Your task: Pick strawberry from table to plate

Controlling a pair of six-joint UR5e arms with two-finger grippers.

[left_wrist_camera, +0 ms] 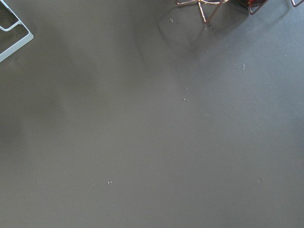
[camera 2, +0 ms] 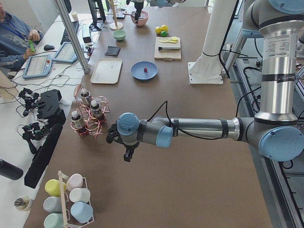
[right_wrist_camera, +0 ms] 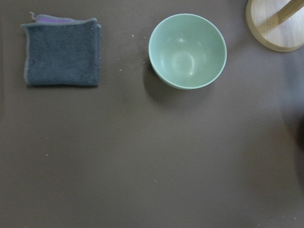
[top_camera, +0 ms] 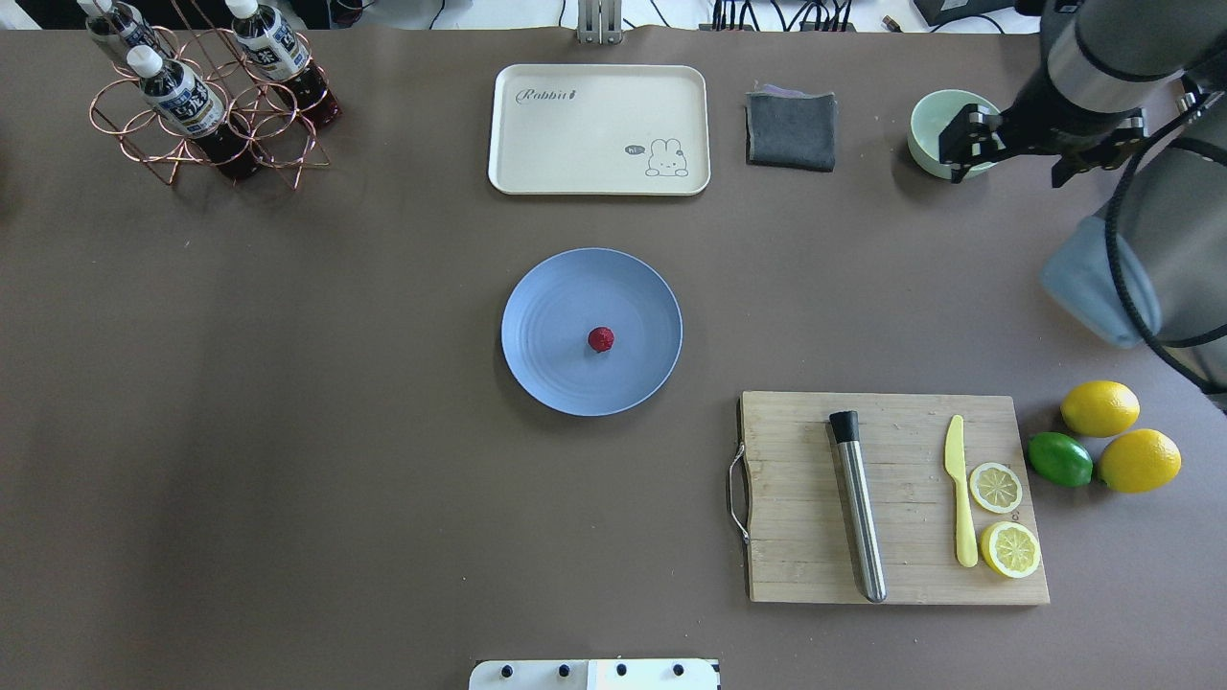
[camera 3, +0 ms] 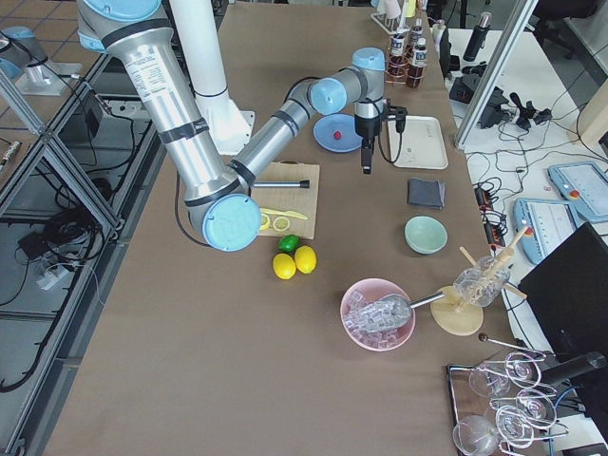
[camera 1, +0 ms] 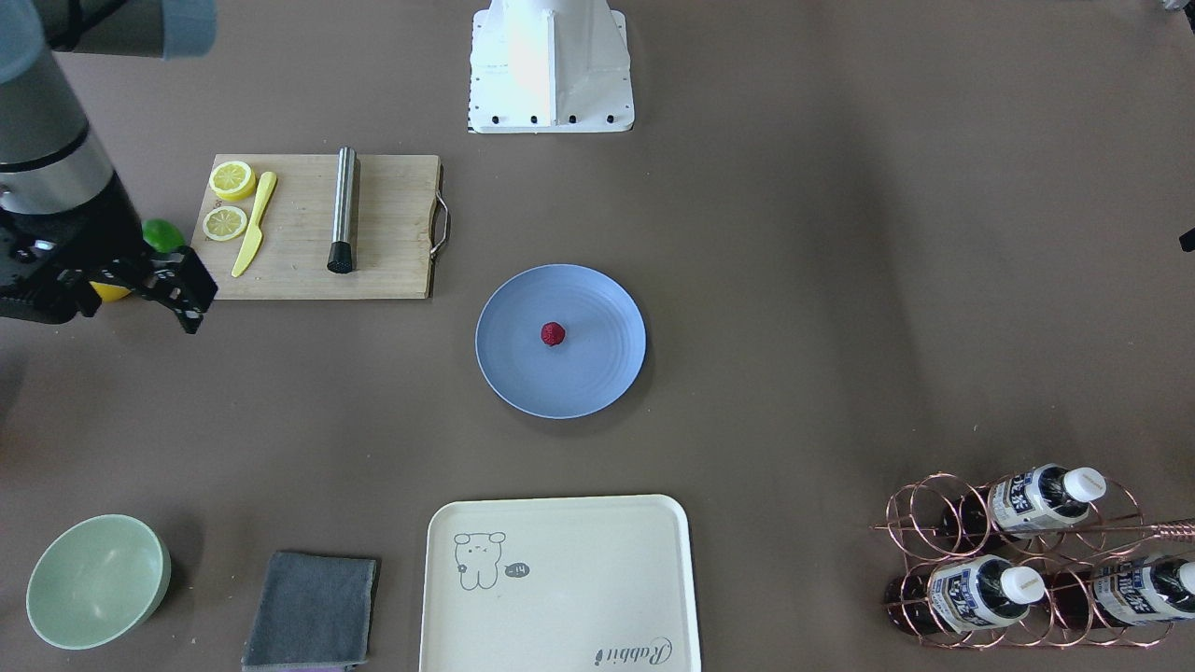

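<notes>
The small dark red strawberry (camera 1: pixel 553 333) (top_camera: pixel 601 338) lies near the middle of the round blue plate (camera 1: pixel 597 378) (top_camera: pixel 551 369), which rests at the centre of the brown table (camera 1: pixel 794 280). Nothing touches the berry. My right gripper (camera 1: pixel 182 297) (top_camera: pixel 960 144) hangs far off to the robot's right, above the table by the pale green bowl (top_camera: pixel 925 120), open and holding nothing. My left gripper (camera 2: pixel 126 156) shows only in the exterior left view, low over bare table near the bottle rack; it is open.
A wooden cutting board (top_camera: pixel 891 565) carries a steel muddler, a yellow knife and lemon slices, with two lemons and a lime (top_camera: pixel 1059 458) beside it. A cream tray (top_camera: pixel 599 129), a grey cloth (top_camera: pixel 791 129) and a copper bottle rack (top_camera: pixel 201 105) line the far side. A person sits at a desk (camera 2: pixel 19 33).
</notes>
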